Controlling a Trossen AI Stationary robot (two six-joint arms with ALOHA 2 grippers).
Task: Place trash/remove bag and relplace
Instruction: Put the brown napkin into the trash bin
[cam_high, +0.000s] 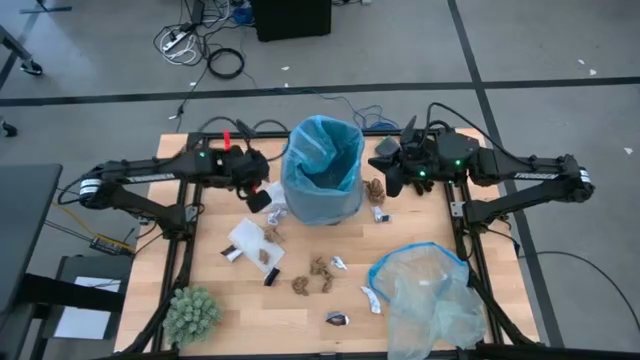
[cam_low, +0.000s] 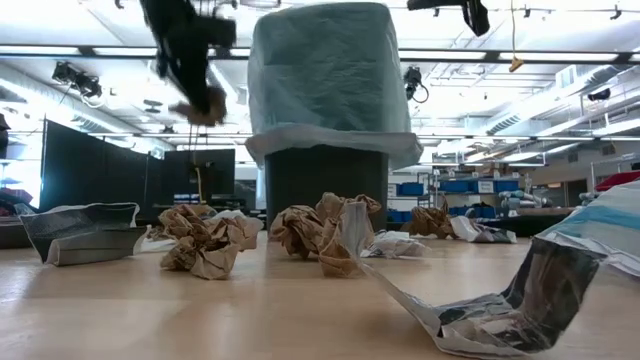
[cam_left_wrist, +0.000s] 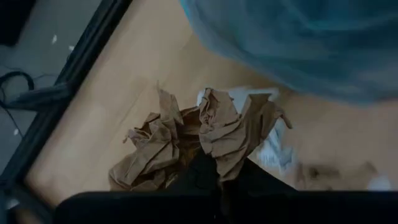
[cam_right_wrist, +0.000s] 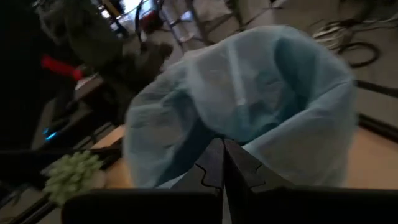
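Observation:
A bin lined with the sky-blue bag (cam_high: 322, 170) stands at the table's far middle; the bag's rim is folded over the bin's top (cam_low: 330, 140). My left gripper (cam_high: 258, 196) is just left of the bin, high above the table, shut on a crumpled brown paper wad (cam_left_wrist: 205, 134) of the trash. More trash lies on the table in front of the bin: brown wads (cam_high: 315, 275) and white paper (cam_high: 247, 240). My right gripper (cam_high: 393, 183) is shut and holds nothing, right of the bin at rim height, facing the bag (cam_right_wrist: 249, 106). My left gripper pinches the brown paper wad between its two fingers at the wad's lower folds (cam_left_wrist: 208, 158). The fingers slant down from the table's left side. The wad is lifted clear of the table (cam_low: 197, 112), its loose crumpled flaps sticking out past the fingertips.
A paler, clear grey-blue bag (cam_high: 430, 290) lies at the near right. A green spiky plant ball (cam_high: 192, 312) sits at the near left corner. Wrappers (cam_high: 337, 319) and scraps lie between them. White paper (cam_left_wrist: 273, 149) lies below the lifted wad, beside the bin.

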